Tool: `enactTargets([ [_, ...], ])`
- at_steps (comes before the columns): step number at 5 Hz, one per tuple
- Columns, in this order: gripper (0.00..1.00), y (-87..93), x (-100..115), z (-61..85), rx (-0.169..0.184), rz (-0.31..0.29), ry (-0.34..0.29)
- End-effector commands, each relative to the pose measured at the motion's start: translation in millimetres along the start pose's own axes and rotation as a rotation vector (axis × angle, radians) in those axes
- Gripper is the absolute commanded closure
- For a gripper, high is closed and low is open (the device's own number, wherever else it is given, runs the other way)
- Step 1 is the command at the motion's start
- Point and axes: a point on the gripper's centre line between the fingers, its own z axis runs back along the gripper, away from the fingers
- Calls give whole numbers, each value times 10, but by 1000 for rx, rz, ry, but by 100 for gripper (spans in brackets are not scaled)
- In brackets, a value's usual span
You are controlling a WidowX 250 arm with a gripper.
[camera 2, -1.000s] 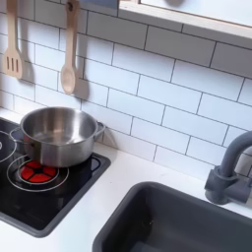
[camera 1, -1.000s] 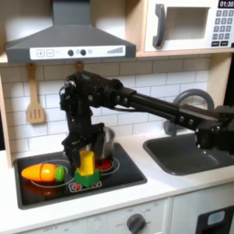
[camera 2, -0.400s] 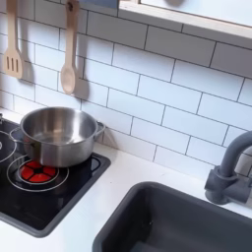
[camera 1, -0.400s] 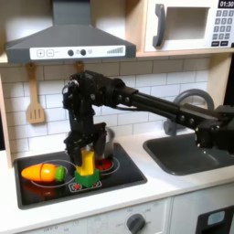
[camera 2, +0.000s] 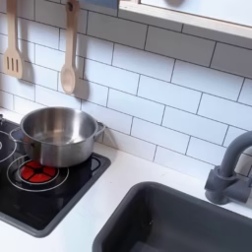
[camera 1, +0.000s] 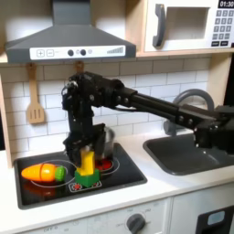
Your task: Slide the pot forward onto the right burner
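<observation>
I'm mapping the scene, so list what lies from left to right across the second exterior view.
Slotted wooden spatula → wooden spoon on the tiled wall → silver pot on the black cooktop → dark grey sink basin → grey faucet.

pot [camera 2: 54, 136]: I see it small, shiny silver, round with straight sides, upright, looks empty; sits at back of the black cooktop, just behind the red ring, side handle toward the second exterior view's right
right burner [camera 2: 37, 172]: flat red ring, middle of cooktop's right side, mostly uncovered
</observation>
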Motion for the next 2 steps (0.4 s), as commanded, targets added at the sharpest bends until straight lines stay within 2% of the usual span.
enactTargets([
  [1, 0, 23, 12, -42, 5, 9, 11],
  [2, 0, 5, 13, -44, 5, 8, 11],
])
